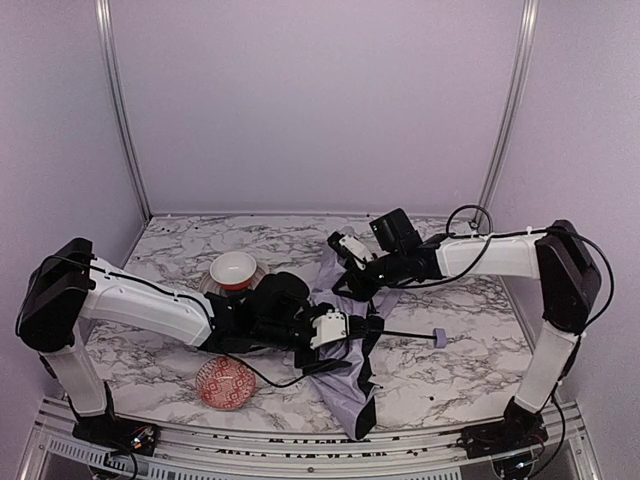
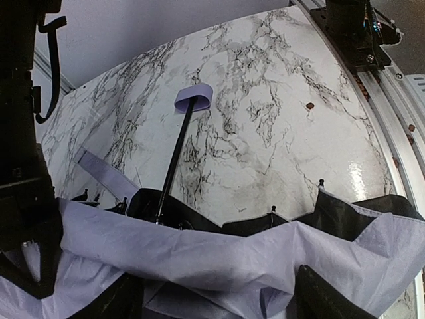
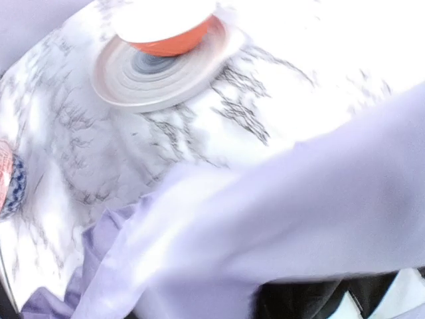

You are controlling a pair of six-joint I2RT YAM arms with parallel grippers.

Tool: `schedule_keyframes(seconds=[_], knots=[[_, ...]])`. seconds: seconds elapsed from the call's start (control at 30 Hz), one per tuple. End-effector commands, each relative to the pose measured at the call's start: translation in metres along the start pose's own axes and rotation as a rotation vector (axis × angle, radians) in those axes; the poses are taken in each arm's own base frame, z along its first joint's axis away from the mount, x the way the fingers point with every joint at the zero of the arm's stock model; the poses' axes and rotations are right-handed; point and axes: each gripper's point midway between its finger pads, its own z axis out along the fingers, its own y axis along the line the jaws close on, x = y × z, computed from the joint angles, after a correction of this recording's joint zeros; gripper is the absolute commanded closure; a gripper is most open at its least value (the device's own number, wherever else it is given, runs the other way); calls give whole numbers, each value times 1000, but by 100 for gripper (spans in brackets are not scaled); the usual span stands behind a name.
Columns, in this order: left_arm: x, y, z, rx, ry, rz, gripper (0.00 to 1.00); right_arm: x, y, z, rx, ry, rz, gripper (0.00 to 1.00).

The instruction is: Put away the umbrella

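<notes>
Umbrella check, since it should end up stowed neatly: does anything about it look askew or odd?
Yes. The pale lavender folding umbrella lies loose and crumpled across the marble table, with its black lining exposed. Its thin black shaft juts out sideways, still extended, to the small lavender knob handle.

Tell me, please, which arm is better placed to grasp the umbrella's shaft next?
Probably the left: the left gripper sits beside the shaft; the right gripper is at the far edge of the umbrella.
</notes>
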Motion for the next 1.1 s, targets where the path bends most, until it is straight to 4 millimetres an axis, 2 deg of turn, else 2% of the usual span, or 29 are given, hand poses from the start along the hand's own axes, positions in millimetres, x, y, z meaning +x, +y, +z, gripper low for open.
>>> schedule_keyframes(seconds=[0.0, 0.07, 0.1, 0.17, 0.2, 0.27, 0.3, 0.4, 0.47, 0.53, 0.6, 0.63, 0.67, 0.7, 0.9, 1.07], knots=[[-14, 6, -7, -6, -24, -19, 20, 19, -31, 4, 109, 58, 78, 81], [-19, 6, -19, -13, -36, -20, 16, 30, -37, 1, 110, 72, 135, 88], [-21, 5, -26, -16, -44, -19, 13, 31, -36, -3, 96, 70, 149, 87], [-26, 6, -40, -26, -65, -20, 9, 32, -25, -9, 39, 84, 135, 75], [-30, 8, -47, -39, -76, -32, 6, 26, -20, -15, 20, 80, 132, 62], [-38, 18, -58, -60, -106, -84, 4, 5, -21, -35, 24, 22, 132, 49], [-42, 28, -63, -68, -125, -144, 4, -7, -29, -51, 46, -27, 144, 46], [-37, 80, -72, -153, -146, -353, 4, -25, -88, -107, 221, -179, 241, 36], [-24, 119, -73, -229, -140, -466, 3, -15, -130, -133, 386, -216, 320, 31], [-9, 151, -68, -297, -118, -540, 1, 3, -169, -145, 530, -178, 373, 30], [10, 177, -52, -328, -69, -605, 1, 23, -207, -140, 634, -96, 428, 30], [7, 192, -46, -333, -64, -621, 1, 32, -224, -136, 674, -47, 447, 32], [18, 196, -35, -314, -11, -647, 1, 37, -237, -133, 702, -4, 464, 33], [19, 202, -27, -296, 4, -656, 1, 49, -243, -124, 701, 63, 485, 34], [30, 217, 25, -197, 52, -670, 1, 68, -266, -77, 656, 158, 525, 34], [52, 212, 52, -168, 92, -687, 1, 93, -264, -44, 619, 267, 537, 35]])
